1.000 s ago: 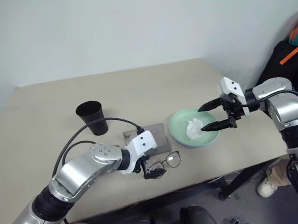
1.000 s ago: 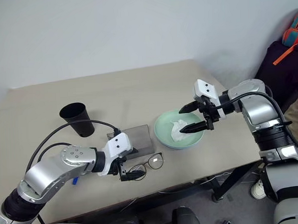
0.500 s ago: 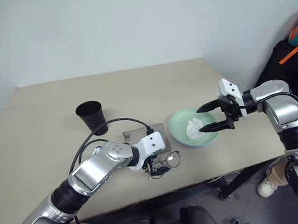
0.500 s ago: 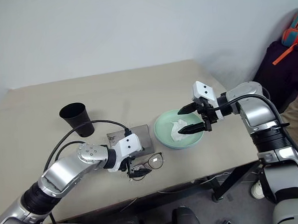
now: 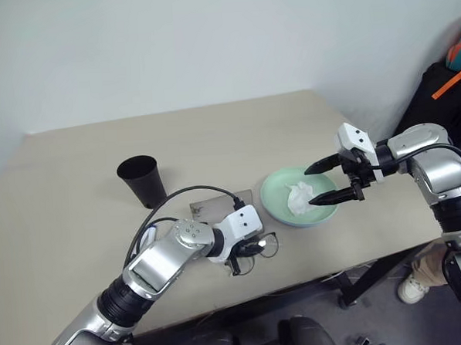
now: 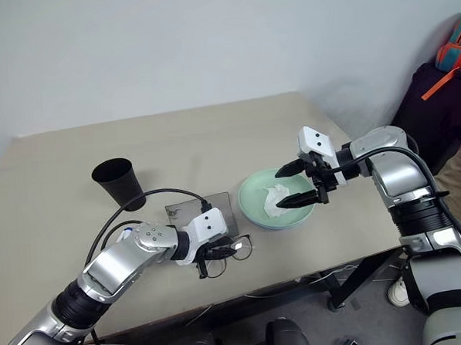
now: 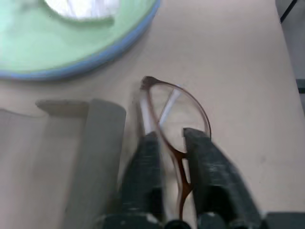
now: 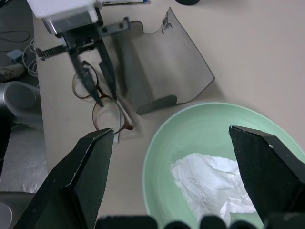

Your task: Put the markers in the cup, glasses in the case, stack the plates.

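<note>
The thin wire-framed glasses [image 5: 267,245] lie on the table near its front edge, just in front of the open grey case [image 5: 224,207]. My left gripper [image 7: 170,134] is closing on the glasses, its two fingers on either side of the bridge [image 7: 180,157]. The black cup [image 5: 142,180] stands upright behind and to the left. A mint green plate [image 5: 276,195] rests on a light blue plate [image 7: 102,56] at the right. My right gripper [image 5: 325,184] hovers open above the green plate. A slim white marker with a blue end [image 8: 121,2] lies near the cup's base.
A crumpled white tissue [image 5: 301,197] sits inside the green plate, under the right gripper. The table's front edge [image 5: 313,276] runs close to the glasses. A dark bag with orange straps [image 5: 450,76] stands off the table at the far right.
My left arm has reached rightward to the glasses, and its open fingers are closing on the bridge. The right gripper has stayed where it was.
</note>
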Tool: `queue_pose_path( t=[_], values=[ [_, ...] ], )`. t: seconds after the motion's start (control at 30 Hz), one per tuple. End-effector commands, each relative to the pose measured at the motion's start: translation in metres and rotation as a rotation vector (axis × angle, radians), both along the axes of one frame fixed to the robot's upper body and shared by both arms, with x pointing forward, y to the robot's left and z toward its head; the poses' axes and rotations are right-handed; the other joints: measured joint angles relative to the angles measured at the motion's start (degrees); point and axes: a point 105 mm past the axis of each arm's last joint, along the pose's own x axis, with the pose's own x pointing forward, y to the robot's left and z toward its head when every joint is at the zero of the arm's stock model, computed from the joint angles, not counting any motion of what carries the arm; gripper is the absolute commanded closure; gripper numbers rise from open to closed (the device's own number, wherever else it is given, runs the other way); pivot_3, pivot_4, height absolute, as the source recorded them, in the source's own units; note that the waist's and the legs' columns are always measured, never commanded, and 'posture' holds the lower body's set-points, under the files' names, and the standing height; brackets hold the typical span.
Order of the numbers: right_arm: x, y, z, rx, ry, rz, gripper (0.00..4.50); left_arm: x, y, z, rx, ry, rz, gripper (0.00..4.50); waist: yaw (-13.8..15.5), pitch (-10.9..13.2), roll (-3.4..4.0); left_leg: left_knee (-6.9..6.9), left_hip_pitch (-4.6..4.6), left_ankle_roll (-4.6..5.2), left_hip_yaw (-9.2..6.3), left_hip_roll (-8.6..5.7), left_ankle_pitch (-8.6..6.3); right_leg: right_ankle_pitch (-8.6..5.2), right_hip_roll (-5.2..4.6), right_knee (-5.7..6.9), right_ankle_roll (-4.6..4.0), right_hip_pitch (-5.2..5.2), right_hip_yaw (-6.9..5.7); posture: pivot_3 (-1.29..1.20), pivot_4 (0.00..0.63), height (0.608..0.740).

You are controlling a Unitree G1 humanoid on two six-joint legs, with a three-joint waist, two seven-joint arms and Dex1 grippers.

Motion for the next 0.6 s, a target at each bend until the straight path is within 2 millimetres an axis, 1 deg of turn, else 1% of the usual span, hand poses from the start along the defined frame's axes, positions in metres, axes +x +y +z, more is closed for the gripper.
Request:
queue_pose_path(
  t=[0.03, 0.17, 0.27, 0.4, 0.6],
  values=[
    [-0.002, 0.001, 0.013, 0.005, -0.053, 0.024, 0.32, 0.000, 0.003, -0.003, 0.028, 0.008, -0.001, 4.27, 0.00, 0.00, 0.00, 0.00, 0.03, 0.00, 0.00, 0.00, 0.00, 0.00, 0.00, -0.01, 0.00, 0.03, 0.00, 0.00, 0.000, 0.738],
    [0.000, 0.001, 0.013, 0.005, -0.056, 0.023, 0.32, 0.000, 0.006, -0.002, 0.036, 0.016, -0.013, 4.27, -0.07, 0.00, 0.00, 0.03, 0.07, 0.01, -0.01, 0.00, 0.01, 0.00, 0.00, 0.00, 0.00, 0.07, 0.02, 0.00, 0.000, 0.738],
    [0.000, 0.001, 0.013, 0.005, -0.057, 0.023, 0.32, 0.001, 0.007, 0.004, 0.017, 0.015, -0.019, 4.27, -0.11, 0.00, 0.00, 0.02, 0.11, 0.01, -0.03, 0.01, 0.01, 0.00, 0.05, 0.00, 0.00, 0.07, 0.08, 0.00, 0.000, 0.738],
    [0.000, 0.002, 0.013, 0.005, -0.059, 0.024, 0.32, 0.004, 0.008, 0.022, -0.067, 0.028, -0.029, 4.27, -0.09, 0.00, 0.00, 0.00, 0.09, 0.01, -0.02, 0.04, 0.01, 0.00, 0.11, 0.02, -0.01, 0.03, 0.09, 0.00, 0.000, 0.738],
    [0.000, 0.004, 0.011, 0.003, -0.056, 0.029, 0.32, 0.018, 0.020, 0.051, -0.160, 0.038, -0.017, 4.27, -0.02, 0.01, -0.01, 0.02, 0.00, 0.02, -0.03, 0.03, 0.01, 0.00, 0.13, -0.01, -0.01, -0.03, 0.11, 0.00, 0.000, 0.738]
  ],
)
